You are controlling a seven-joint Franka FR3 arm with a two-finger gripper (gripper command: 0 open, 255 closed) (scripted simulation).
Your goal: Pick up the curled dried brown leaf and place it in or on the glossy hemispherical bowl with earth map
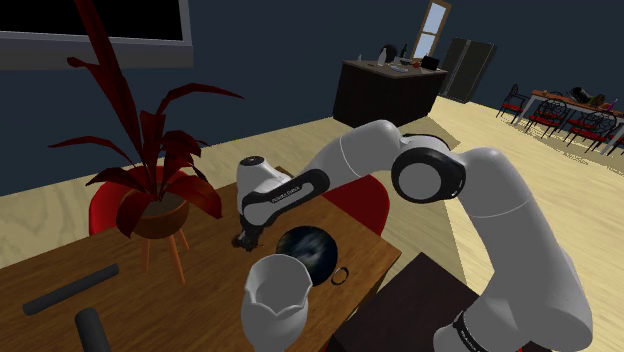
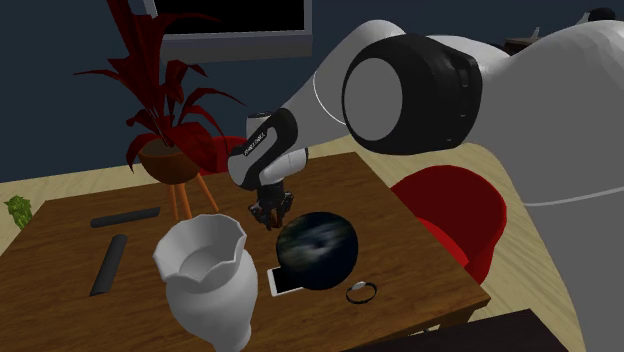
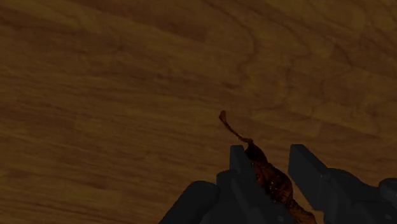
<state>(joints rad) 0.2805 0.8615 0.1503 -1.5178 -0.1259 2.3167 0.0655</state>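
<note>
**Shoulder view.** The bowl [image 1: 308, 250], dark, glossy and printed with a map, stands on the wooden table [image 1: 210, 250]. The gripper [image 1: 245, 239] points down at the table just beside the bowl, on the shoulder view's left of it. A white vase [image 1: 275, 295] stands just in front of the bowl, nearer the camera. A small ring [image 1: 340, 275] lies near the bowl on the side away from the gripper. A potted plant [image 1: 160, 215] with red leaves stands well apart from the bowl, beyond the gripper.

**Second exterior view.** The gripper [image 2: 268, 213] hangs just beside the bowl [image 2: 318, 248], on the second exterior view's left of it. A brown scrap shows between the fingertips; it is probably the leaf, though detail here is poor. A flat white card [image 2: 290, 283] lies against the bowl's foot, between bowl and vase [image 2: 205, 275].

**Wrist view.** The leaf [image 3: 270, 181], brown and curled, sits between the two fingers [image 3: 308, 170] of the gripper [image 3: 268, 153]. The fingers are closed in on it and pinch it. Its thin stem projects past the fingertips, with the table [image 3: 127, 95] beyond it.
</note>
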